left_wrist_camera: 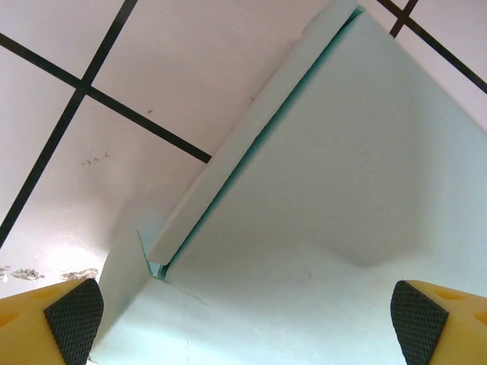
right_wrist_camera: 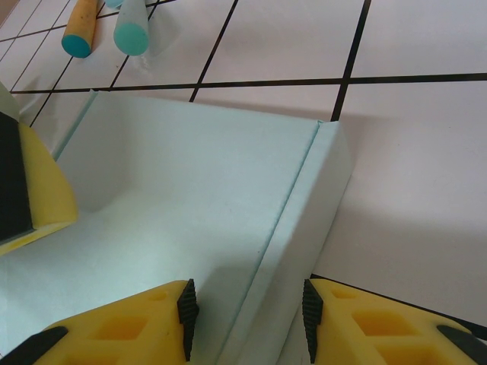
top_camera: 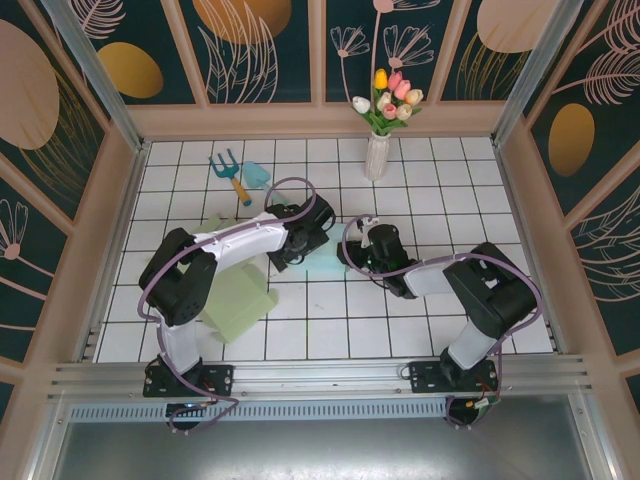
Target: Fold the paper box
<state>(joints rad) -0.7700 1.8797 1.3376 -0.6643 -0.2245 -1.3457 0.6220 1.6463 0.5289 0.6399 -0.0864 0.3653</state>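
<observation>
Pale mint paper box, part-formed, lying flat near the middle of the tiled worktop, well clear of every edge and flanked by both arms.

Left gripper: jaws spread fully, holding nothing, poised over the box floor beside one raised side wall.

Right gripper: jaws half closed and astride the opposite side wall, one pad inside the box and one outside. Whether the pads actually pinch the wall cannot be told from here.

Handling, as judged: thin card, very light, so it will likely slide on the smooth tiles unless one gripper pins it. The creased walls are springy and may fall open once released. The panels dent or tear under a hard squeeze. The best hold seems to be mid-length on a doubled wall near its crease, not on a loose corner flap.
</observation>
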